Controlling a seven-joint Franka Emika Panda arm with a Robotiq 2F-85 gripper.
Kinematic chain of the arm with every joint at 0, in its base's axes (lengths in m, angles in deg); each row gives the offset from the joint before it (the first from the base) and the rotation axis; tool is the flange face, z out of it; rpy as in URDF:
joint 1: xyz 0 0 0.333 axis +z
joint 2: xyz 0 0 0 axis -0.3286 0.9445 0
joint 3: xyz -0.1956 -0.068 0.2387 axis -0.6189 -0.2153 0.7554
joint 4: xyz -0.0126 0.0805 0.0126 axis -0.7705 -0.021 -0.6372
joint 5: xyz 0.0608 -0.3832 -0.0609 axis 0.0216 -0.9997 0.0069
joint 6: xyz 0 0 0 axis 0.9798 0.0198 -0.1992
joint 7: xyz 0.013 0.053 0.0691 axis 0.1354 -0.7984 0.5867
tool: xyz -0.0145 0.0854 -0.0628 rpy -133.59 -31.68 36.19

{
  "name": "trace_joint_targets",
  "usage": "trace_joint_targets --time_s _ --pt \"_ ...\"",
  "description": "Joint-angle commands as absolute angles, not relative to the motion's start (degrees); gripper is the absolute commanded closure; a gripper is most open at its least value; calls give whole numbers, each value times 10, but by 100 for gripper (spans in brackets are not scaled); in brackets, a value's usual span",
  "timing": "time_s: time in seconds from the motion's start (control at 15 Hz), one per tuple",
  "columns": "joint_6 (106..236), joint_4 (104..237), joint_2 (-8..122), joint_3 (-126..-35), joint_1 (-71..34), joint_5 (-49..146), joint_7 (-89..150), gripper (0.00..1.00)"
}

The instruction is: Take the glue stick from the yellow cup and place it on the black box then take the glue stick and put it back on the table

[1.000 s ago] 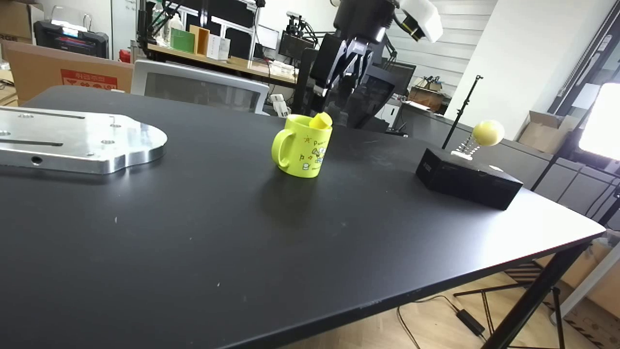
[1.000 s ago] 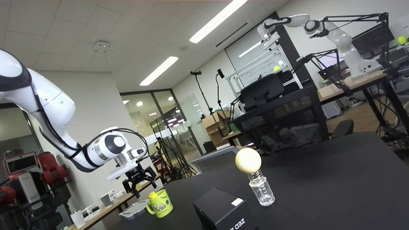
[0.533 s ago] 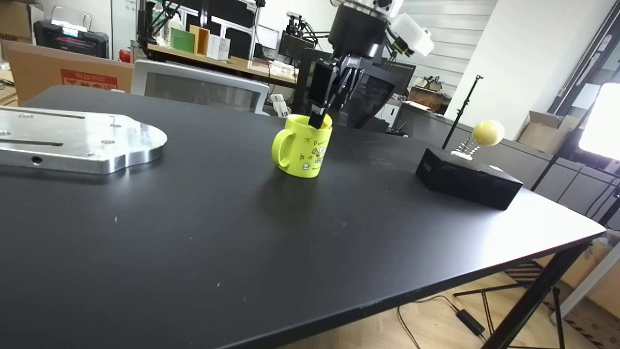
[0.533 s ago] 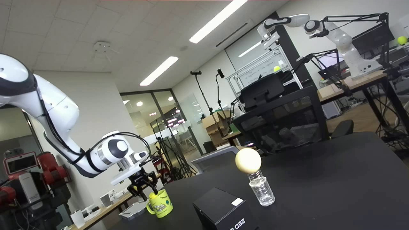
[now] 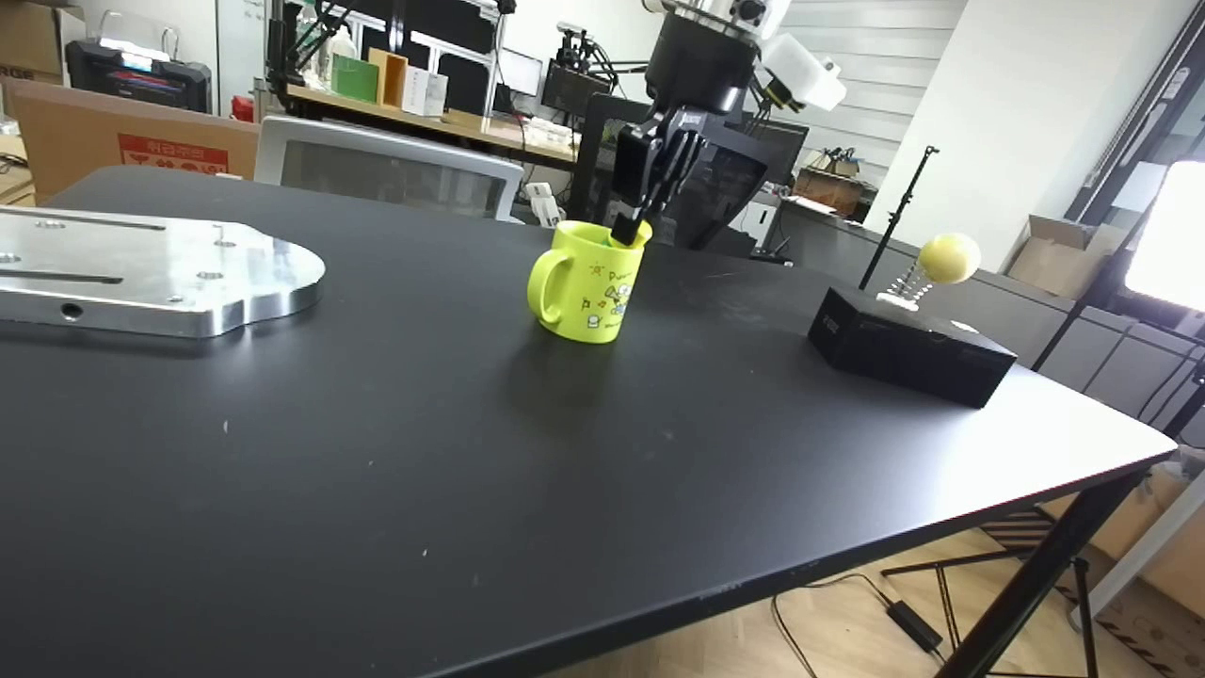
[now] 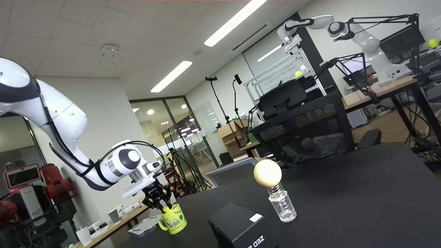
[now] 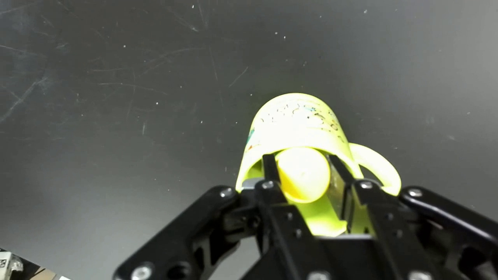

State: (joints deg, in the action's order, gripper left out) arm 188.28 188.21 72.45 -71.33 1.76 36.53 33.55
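the gripper (image 7: 302,160) clasps the glue stick (image 7: 303,177) inside the yellow-green mug (image 7: 296,122), with lift-out, black zed box (image 6: 238,223) and table (image 5: 405,461) placements apparently ahead.

Yellow cup (image 5: 586,292) hides bottom of the glue stick (image 7: 305,173)

yellow cup (image 5: 586,292): bright yellow-green, cartoon print, lettering
glue stick (image 7: 305,173): yellow, white glare
black box (image 6: 237,220): black, white lettering and label
table (image 7: 116,97): black, pale scratches
gripper (image 7: 302,158): black
ball (image 6: 267,173): pale yellow
metal plate (image 5: 141,264), left: silver
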Motion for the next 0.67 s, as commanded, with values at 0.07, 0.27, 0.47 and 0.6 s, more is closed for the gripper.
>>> trace_joint_targets --time_s 0.07,0.27,0.47,0.6 --pt "1780 1873 668 -714 3 383 321 91" --pt "1667 1865 618 -710 -16 397 331 91" --pt "1594 1867 566 -714 -35 385 324 91" --pt "1558 1871 532 -715 -54 387 324 91"
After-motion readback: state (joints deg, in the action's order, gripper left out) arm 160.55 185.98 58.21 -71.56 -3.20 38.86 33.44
